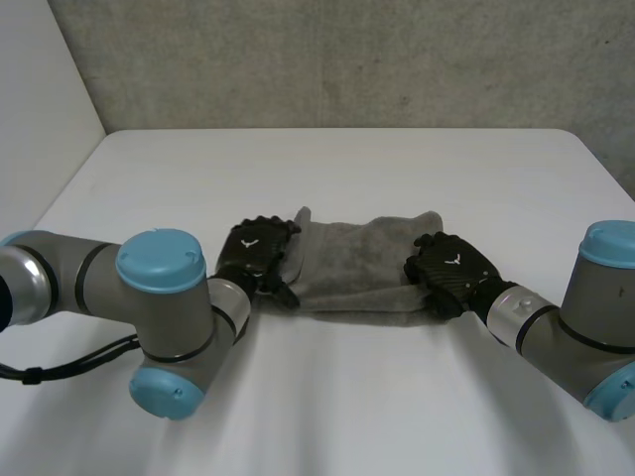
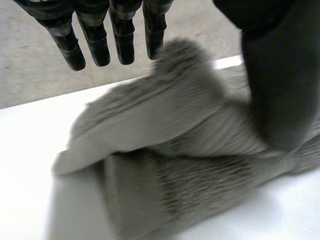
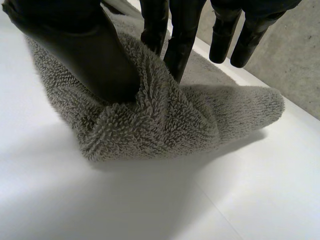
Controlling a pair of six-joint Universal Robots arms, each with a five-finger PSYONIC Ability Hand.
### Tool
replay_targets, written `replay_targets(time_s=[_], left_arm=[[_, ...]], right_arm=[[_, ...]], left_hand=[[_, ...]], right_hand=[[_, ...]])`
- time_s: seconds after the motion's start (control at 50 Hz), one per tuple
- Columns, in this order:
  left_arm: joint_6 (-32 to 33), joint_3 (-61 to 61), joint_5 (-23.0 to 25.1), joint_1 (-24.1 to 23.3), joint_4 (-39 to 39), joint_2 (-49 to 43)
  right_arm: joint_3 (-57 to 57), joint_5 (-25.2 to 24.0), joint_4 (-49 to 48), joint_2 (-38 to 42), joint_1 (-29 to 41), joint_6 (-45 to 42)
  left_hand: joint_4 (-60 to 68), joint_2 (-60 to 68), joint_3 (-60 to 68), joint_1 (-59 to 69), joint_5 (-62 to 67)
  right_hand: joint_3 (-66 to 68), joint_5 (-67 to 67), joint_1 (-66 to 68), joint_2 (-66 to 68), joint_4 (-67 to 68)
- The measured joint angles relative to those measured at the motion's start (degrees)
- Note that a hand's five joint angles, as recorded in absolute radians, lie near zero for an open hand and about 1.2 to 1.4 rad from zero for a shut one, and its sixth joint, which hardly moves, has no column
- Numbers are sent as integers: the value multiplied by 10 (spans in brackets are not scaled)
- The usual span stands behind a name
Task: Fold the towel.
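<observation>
A grey towel [image 1: 357, 263] lies folded in a long strip across the middle of the white table [image 1: 327, 397]. My left hand [image 1: 256, 256] sits on its left end. In the left wrist view the fingers [image 2: 95, 40] hang straight above a raised flap of the towel [image 2: 175, 150], and the thumb [image 2: 280, 85] presses down on the cloth. My right hand [image 1: 448, 270] is at the towel's right end. In the right wrist view its thumb [image 3: 90, 50] and fingers [image 3: 180, 40] squeeze a bunched ridge of the towel [image 3: 165, 120] between them.
Bare white tabletop runs all round the towel. A grey wall [image 1: 347, 59] stands behind the table's far edge. Both arms lie low over the near part of the table.
</observation>
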Motion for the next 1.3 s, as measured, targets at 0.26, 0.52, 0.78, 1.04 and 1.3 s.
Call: replay_targets(time_s=[0.26, 0.52, 0.78, 1.04, 1.3], left_arm=[[66, -58, -86, 119, 10, 69], [63, -131, -35, 150, 12, 124], [17, -98, 22, 55, 3, 151], [-49, -3, 19, 24, -8, 35], [-16, 40, -13, 33, 4, -33]], right_arm=[[2, 1, 7, -3, 2, -8], [7, 2, 8, -5, 6, -9], [9, 2, 8, -9, 7, -9], [9, 1, 8, -6, 8, -10], [11, 3, 8, -5, 9, -26]], left_hand=[[0, 4, 0, 0, 5], [0, 5, 0, 0, 6], [0, 5, 0, 0, 8], [0, 31, 0, 40, 30], [0, 48, 0, 52, 47]], right_hand=[[0, 1, 4, 0, 0], [0, -2, 4, 0, 0], [0, -5, 4, 0, 0], [0, -5, 4, 0, 0], [0, -5, 4, 0, 0]])
